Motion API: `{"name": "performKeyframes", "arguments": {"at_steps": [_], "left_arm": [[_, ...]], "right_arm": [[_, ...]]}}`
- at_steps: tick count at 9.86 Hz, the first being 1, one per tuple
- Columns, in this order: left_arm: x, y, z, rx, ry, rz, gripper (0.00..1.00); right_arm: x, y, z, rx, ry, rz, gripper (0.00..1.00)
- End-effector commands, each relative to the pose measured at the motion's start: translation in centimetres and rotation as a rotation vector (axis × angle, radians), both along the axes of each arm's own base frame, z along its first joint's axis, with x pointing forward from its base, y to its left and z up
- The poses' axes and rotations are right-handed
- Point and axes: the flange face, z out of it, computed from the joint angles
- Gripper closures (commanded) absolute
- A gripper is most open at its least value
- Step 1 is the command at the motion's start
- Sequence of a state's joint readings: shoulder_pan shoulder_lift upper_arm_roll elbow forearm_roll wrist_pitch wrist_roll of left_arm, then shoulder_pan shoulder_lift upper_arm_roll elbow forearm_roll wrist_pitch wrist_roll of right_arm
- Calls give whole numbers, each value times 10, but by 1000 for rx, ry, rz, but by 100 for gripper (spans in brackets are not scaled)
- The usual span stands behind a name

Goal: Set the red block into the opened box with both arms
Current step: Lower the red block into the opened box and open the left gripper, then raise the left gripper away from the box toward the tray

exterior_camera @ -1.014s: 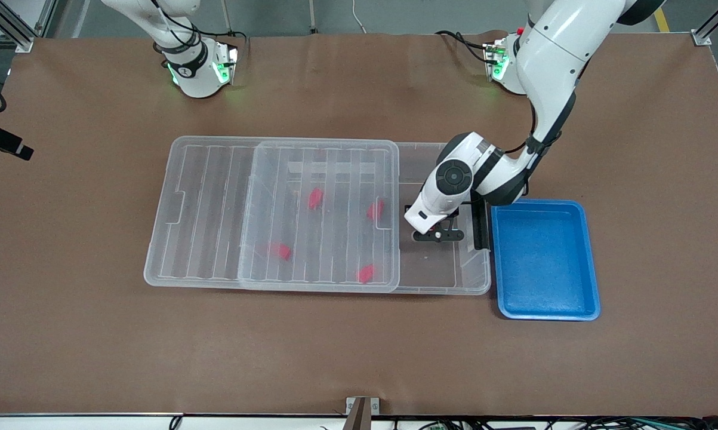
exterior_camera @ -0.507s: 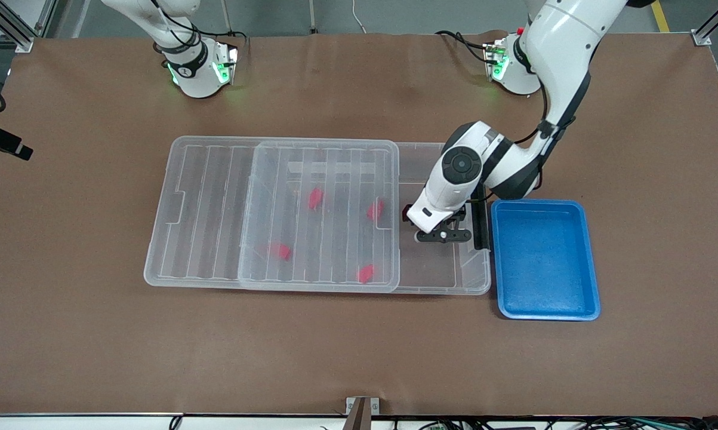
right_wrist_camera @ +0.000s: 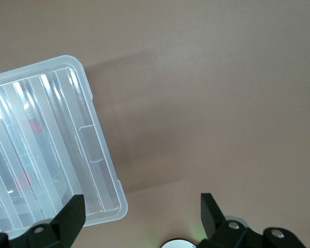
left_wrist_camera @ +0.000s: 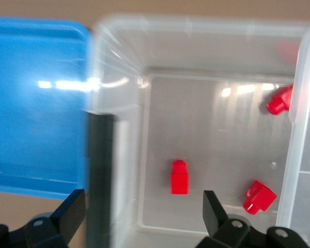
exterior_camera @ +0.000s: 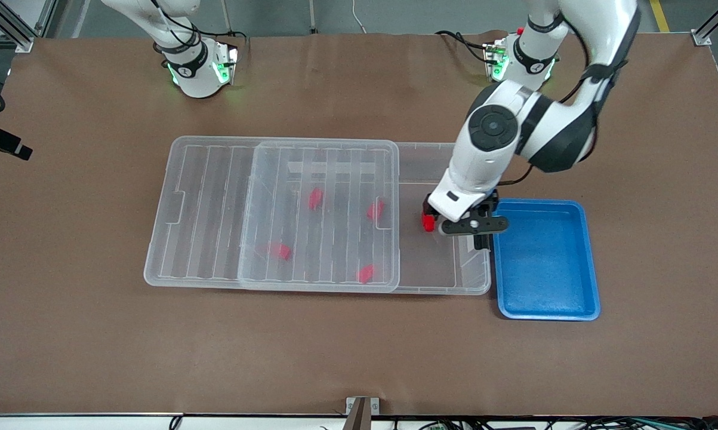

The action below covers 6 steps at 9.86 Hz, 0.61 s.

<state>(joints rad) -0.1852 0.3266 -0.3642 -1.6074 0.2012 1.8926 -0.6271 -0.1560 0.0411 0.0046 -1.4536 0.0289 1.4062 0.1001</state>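
A red block [exterior_camera: 428, 222] [left_wrist_camera: 179, 177] lies on the bare floor of the clear box [exterior_camera: 442, 291] [left_wrist_camera: 144, 155], in the part the lid leaves uncovered. My left gripper [exterior_camera: 475, 229] [left_wrist_camera: 142, 216] hangs open above that end of the box, over the black latch bar [left_wrist_camera: 101, 175], with nothing between its fingers. The ribbed lid [exterior_camera: 335, 179] [right_wrist_camera: 51, 144] is slid toward the right arm's end, and several more red blocks [exterior_camera: 316, 198] show through it. My right gripper [right_wrist_camera: 142, 212] is open and empty over bare table beside the lid's corner; the front view shows its fingers at the far left edge.
An empty blue tray [exterior_camera: 544, 263] [left_wrist_camera: 36, 103] sits against the box's latch end, toward the left arm's end of the table. Brown table surface [exterior_camera: 359, 358] surrounds the box.
My left gripper opened, rose and shifted toward the blue tray. A red block that was hidden under it now lies on the box floor. The right arm waits.
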Motion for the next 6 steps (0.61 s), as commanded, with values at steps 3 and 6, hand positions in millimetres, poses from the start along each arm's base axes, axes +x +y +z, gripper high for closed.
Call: {"name": "performKeyframes", "arguments": {"at_steps": [3, 6], "left_arm": [[35, 136, 116, 36, -9, -30, 0], [16, 184, 156, 50, 19, -79, 0]], "right_arm": [[19, -32, -91, 46, -60, 268, 87], [32, -20, -169, 61, -37, 343, 100]]}}
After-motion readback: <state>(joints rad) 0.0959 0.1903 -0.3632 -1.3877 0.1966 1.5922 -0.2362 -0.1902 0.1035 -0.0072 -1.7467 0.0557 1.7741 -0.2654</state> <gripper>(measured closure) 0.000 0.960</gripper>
